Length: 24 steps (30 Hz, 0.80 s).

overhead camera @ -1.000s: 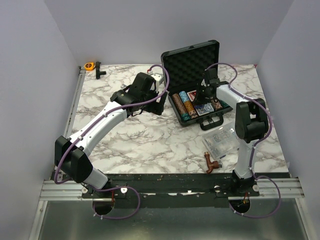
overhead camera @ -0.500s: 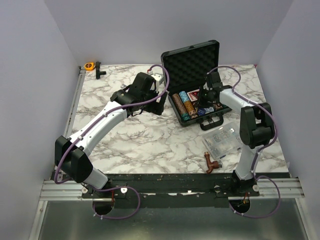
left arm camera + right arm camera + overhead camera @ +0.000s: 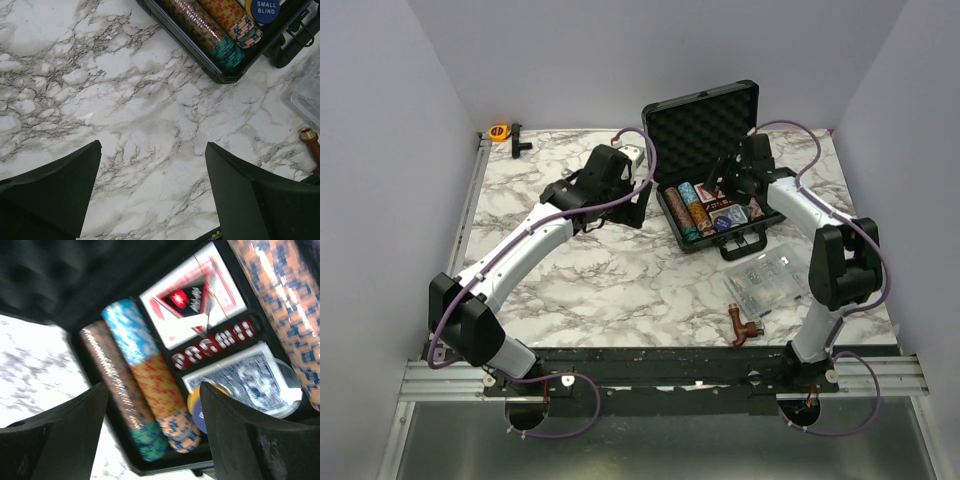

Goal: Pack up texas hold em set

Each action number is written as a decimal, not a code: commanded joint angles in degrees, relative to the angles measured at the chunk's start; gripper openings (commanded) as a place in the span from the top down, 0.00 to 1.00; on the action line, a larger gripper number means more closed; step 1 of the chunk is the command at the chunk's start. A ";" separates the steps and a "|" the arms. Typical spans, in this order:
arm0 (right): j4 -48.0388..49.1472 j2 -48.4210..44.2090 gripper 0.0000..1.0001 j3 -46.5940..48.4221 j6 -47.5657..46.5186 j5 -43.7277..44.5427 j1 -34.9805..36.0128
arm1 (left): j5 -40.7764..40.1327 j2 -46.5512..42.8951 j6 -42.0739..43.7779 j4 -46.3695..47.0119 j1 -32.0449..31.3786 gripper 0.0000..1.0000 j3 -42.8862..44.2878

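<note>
1. Well, from above, the black case [image 3: 705, 125] sits open at the far side of the marble table [image 3: 580, 270], with its lid standing up. Rows of chips [image 3: 690, 213] lie inside. The left gripper [image 3: 632, 208] hangs over the table just left of the case. The right gripper [image 3: 725, 185] hangs over the inside of the case. A clear box [image 3: 765, 280] and a brown pipe piece [image 3: 744, 325] lie near the right arm.
2. In the left wrist view, the left gripper [image 3: 152, 195] is spread wide with only bare table under it. A corner of the case [image 3: 225, 77] shows up top, with chips [image 3: 215, 30] and a blue disc [image 3: 266, 7] that says SMALL BLIND.
3. In the right wrist view, which is blurry, the right gripper [image 3: 152, 435] is spread wide and holds nothing. Below it in the case [image 3: 50, 280] are the chips [image 3: 145, 385], the red cards [image 3: 192, 302], the red dice [image 3: 215, 345] and the blue cards [image 3: 240, 377].
</note>
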 commanded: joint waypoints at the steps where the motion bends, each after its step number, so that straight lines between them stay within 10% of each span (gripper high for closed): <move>1: 19.26 -4.45 0.17 1.29 16.66 0.37 -1.05 | -5.93 -4.87 -2.18 0.57 0.68 0.15 0.05; 9: 48.19 6.39 0.09 6.46 39.38 -3.79 -1.06 | -11.56 -11.93 -3.43 3.66 0.79 0.12 -3.75; 18: 40.54 18.67 0.14 24.95 44.34 -1.56 -0.68 | -10.92 -14.33 -3.10 3.71 0.79 0.12 -4.01; 24: 28.30 22.12 0.39 32.75 45.37 3.78 -0.04 | -10.08 -15.04 -3.10 3.67 0.79 0.12 -3.89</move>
